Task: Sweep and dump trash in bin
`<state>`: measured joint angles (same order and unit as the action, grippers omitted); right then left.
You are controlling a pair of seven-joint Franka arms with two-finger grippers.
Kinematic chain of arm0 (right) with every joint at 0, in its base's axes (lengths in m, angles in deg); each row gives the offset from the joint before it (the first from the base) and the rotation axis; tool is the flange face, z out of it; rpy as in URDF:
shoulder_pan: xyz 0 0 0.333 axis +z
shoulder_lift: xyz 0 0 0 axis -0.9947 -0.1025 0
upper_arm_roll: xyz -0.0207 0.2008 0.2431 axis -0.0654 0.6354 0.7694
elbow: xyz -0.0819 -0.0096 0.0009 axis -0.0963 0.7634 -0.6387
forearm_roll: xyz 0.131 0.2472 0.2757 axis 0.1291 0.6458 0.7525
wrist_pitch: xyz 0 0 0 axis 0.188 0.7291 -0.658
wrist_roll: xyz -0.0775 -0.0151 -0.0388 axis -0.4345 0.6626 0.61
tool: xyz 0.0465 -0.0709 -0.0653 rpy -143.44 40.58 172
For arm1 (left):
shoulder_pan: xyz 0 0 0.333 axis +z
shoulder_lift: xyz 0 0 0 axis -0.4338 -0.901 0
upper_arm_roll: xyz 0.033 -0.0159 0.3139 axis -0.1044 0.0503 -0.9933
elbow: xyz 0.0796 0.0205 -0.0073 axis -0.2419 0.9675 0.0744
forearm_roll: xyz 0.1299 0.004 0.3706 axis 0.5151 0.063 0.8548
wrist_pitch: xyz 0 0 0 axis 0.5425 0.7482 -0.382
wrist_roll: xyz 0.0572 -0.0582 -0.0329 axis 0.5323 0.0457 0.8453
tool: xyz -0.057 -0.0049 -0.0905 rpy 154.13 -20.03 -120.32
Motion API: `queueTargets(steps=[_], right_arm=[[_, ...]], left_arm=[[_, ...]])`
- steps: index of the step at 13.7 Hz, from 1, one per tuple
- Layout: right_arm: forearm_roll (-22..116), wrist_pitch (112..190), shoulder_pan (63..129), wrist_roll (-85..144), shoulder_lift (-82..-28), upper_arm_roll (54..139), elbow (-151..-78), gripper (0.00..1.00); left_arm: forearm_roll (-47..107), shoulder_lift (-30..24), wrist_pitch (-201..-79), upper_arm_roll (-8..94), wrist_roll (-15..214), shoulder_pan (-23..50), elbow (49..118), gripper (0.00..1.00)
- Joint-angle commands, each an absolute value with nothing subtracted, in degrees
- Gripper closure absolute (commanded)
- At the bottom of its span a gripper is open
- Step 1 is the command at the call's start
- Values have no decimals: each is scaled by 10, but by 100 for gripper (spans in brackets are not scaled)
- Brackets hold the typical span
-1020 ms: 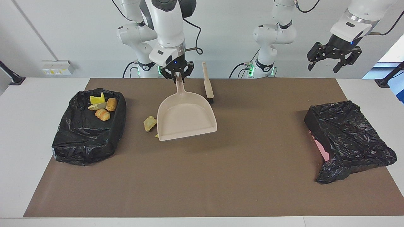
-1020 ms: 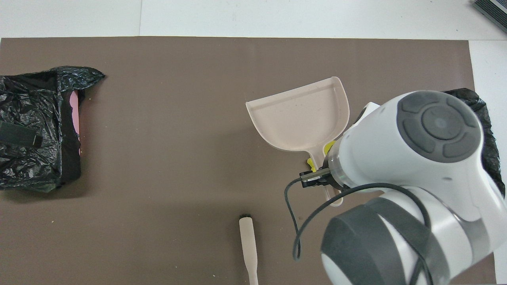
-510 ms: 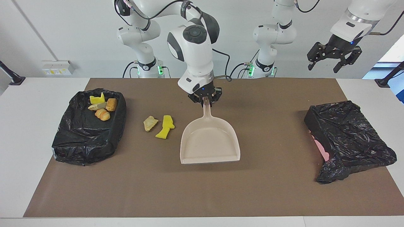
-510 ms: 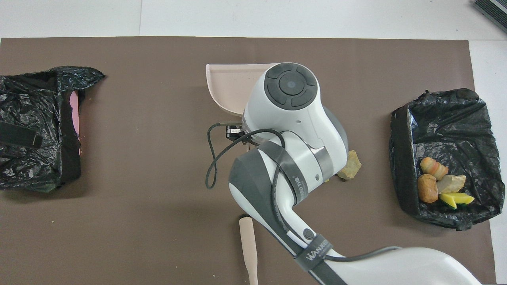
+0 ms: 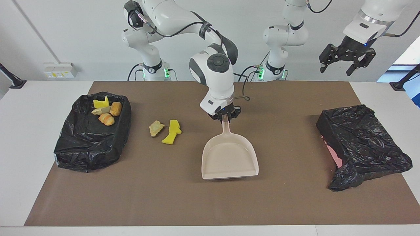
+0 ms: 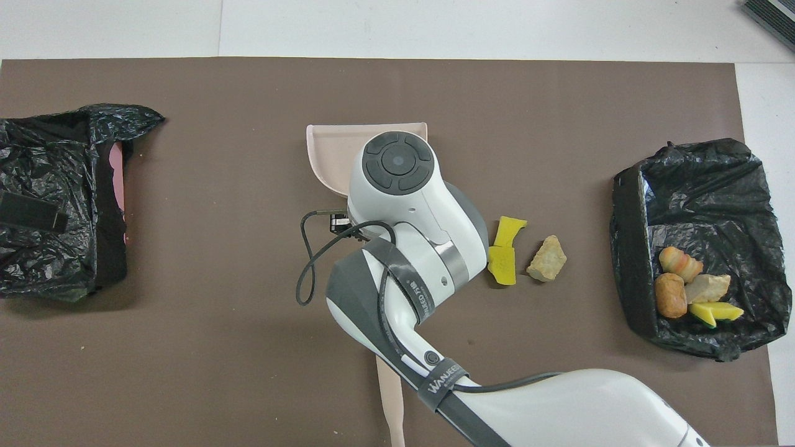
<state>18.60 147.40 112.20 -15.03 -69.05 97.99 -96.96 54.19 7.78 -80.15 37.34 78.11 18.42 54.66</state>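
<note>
Facing view: right claw (image 5: 225, 117) is clamped on the handle of the beige dustpan (image 5: 229, 157), pan mouth pointing away from the robots, over the middle of the brown mat (image 5: 210, 203).
Left claw (image 5: 347, 59): you can see it spread wide, holding nothing, raised over the left arm's end of the counter (image 5: 39, 137); that arm waits.
Loose trash: yellow sponge piece (image 5: 172, 131) and pale beige chunk (image 5: 156, 128) lie on the mat just beside each other, between the dustpan and the lined bin (image 5: 93, 144) at the right arm's end.
Binned trash: yellow sponge wedge (image 5: 100, 103), two golden-brown bread-like lumps (image 5: 111, 113) and one more pale chunk (image 5: 101, 110) sit in that bin's corner nearer the robots.
Overhead view: brush handle (image 6: 390, 403) lies near the robots, part hidden under the right arm.
Second bag: crumpled black liner (image 5: 362, 144) with pink showing, at the left arm's end.
Handling, sponge: judge it light, soft, springy; it may skid ahead of the pan lip, so back it with the brush.
Handling, chunk: probably light, crumbly; push gently, don't pinch.
Hold point: keep the handle grip; you want the pan lip flat on the mat.
</note>
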Motion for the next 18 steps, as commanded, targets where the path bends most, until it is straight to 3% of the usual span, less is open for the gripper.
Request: queueTargets(steps=[1, 4, 5, 6, 10, 14, 18], right_arm=[[171, 1524, 1115, -157, -680, 983, -1010, 100], [171, 1531, 1113, -161, -677, 983, -1017, 100], [172, 1528, 1113, -165, -677, 982, -1015, 44], [169, 1531, 1110, -155, -678, 983, -1014, 0], [172, 1513, 1074, -151, -642, 980, -1010, 0], [176, 1386, 1068, -111, -552, 980, -1024, 0], [193, 1276, 1077, -93, -440, 982, -1095, 0]], left_arm=[[549, 91, -800, 371, 782, 174, 559, 0], [548, 95, -803, 376, 782, 174, 565, 0], [548, 95, -803, 376, 782, 174, 565, 0], [548, 95, -806, 377, 782, 173, 565, 0], [545, 103, -833, 393, 789, 164, 583, 0], [545, 108, -917, 400, 815, 110, 645, 0], [545, 60, -1025, 498, 884, 138, 669, 0]])
